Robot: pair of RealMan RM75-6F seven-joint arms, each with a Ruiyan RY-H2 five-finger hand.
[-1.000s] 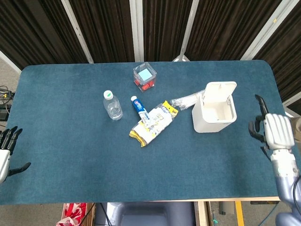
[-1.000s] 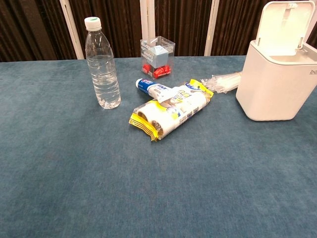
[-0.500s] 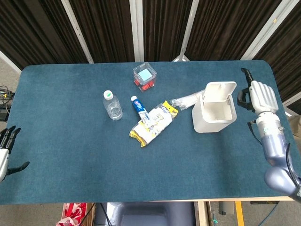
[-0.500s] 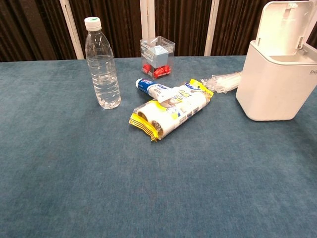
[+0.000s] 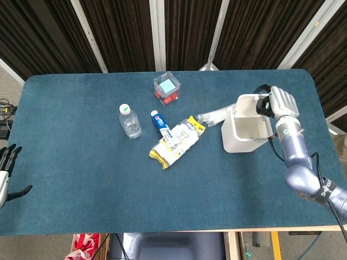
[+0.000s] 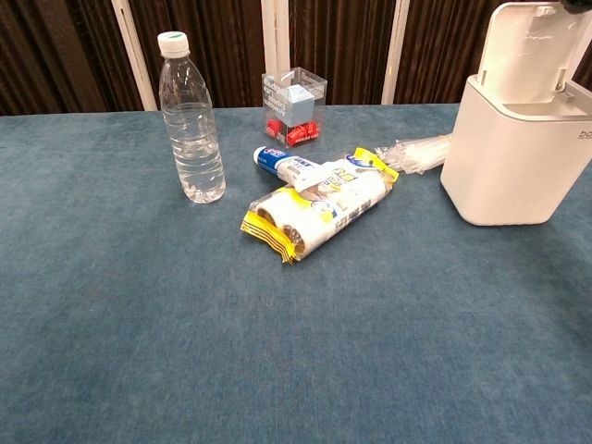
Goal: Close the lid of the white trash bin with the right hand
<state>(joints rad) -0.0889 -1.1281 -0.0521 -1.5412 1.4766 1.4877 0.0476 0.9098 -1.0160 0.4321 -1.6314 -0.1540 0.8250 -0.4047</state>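
The white trash bin [image 5: 237, 140] stands on the right part of the blue table, its inside showing. Its lid [image 5: 250, 101] stands up, open, on the far side. In the chest view the bin [image 6: 513, 171] is at the right edge with the lid [image 6: 532, 51] raised. My right hand [image 5: 283, 103] is at the lid's upper right edge, its dark fingers [image 5: 263, 104] curled against the lid's top, holding nothing. My left hand [image 5: 5, 174] hangs off the table's near left edge, fingers spread and empty.
A water bottle [image 5: 129, 121], a toothpaste tube [image 5: 160, 122] and a yellow-wrapped pack of rolls [image 5: 174, 143] lie mid-table. A clear box with a blue cube [image 5: 167, 87] sits at the back. A clear plastic bag [image 5: 213, 115] lies against the bin's left side.
My right hand has swung from the table's right edge up and inward to the top of the bin's lid. The lid still stands open. The left hand has barely moved.
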